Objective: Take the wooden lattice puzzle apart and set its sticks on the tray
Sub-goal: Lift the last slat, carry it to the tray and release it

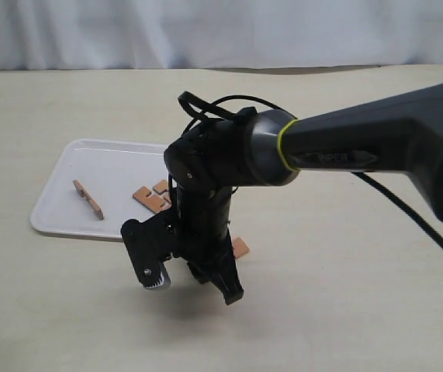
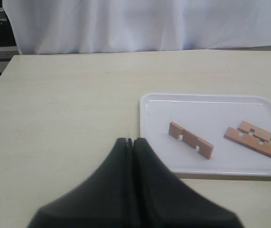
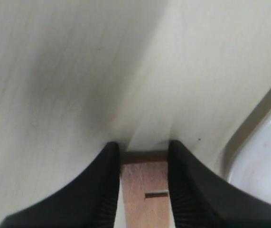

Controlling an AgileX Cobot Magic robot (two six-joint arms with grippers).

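Observation:
No assembled lattice puzzle shows, only separate sticks. On the white tray (image 1: 89,167) (image 2: 211,107) lie one notched stick (image 1: 88,199) (image 2: 191,139) and a pair of sticks side by side (image 1: 154,195) (image 2: 256,138). A further stick (image 3: 145,190) lies flat on the table beside the tray, its end peeking out behind the right arm (image 1: 240,247). My right gripper (image 1: 198,283) (image 3: 144,145) points down over it. Its fingers flank the stick closely, with a thin gap on one side. My left gripper (image 2: 132,141) is shut and empty, off the tray's edge.
The tray's rim (image 3: 268,137) runs close beside the right gripper. The right arm's black body (image 1: 361,147) and cable (image 1: 407,217) cross the table from the right. A white curtain (image 1: 221,31) hangs behind the table.

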